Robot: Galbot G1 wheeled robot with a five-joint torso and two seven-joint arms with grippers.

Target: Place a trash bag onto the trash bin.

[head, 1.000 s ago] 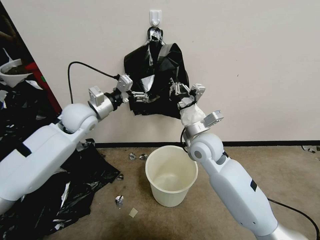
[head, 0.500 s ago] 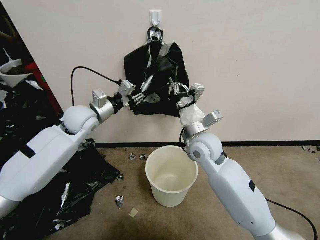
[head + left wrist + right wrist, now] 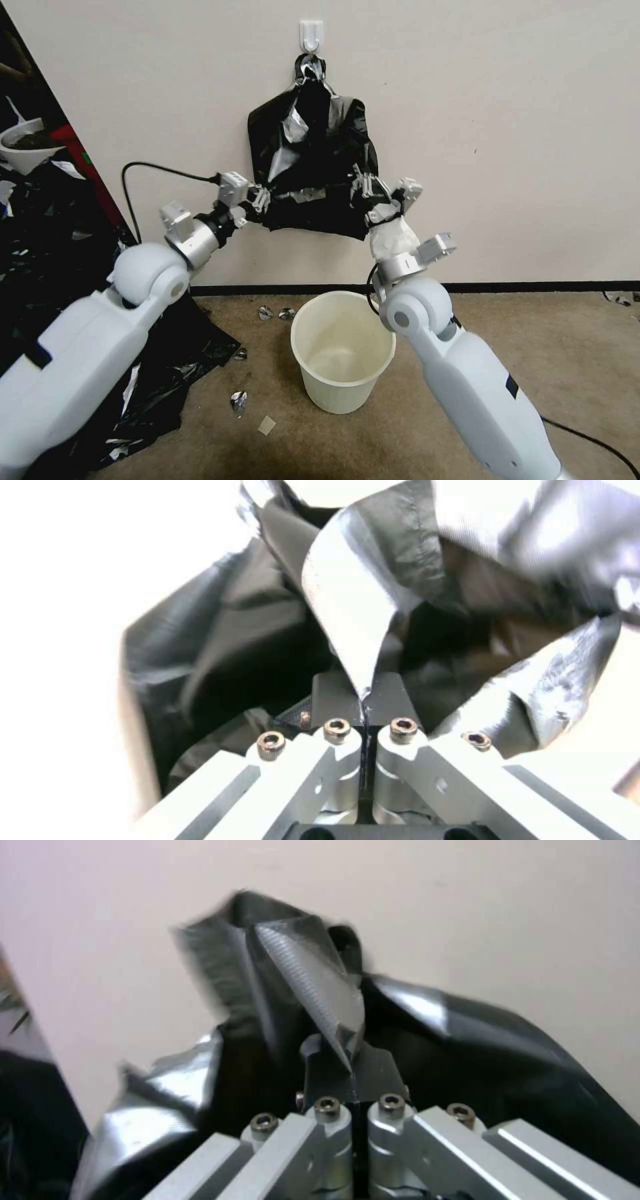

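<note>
Trash bag [image 3: 313, 167] hangs against the wall from a white hook [image 3: 311, 33], its black plastic bunched at the top and spread wide lower down, with silvery glints across the folds. I have my left gripper [image 3: 262, 199] at the bag's lower left edge; in the left wrist view its fingers [image 3: 333, 695] are pressed together with a fold of the bag [image 3: 353, 630] pinched between them. My right gripper [image 3: 366, 189] sits at the bag's lower right edge, and the right wrist view shows its fingers [image 3: 327, 1075] clamped together on a ridge of the plastic [image 3: 313, 975]. Both arms reach up and forward to the wall from either side. Below the bag, the trash bin [image 3: 343, 397] stands upright on the carpet near the wall, its mouth open, just beside my right arm's elbow joint. On the floor to my left lies a sprawl of black plastic sheeting [image 3: 160, 380], with a few small scraps [image 3: 238, 401] scattered between it and the bin.
</note>
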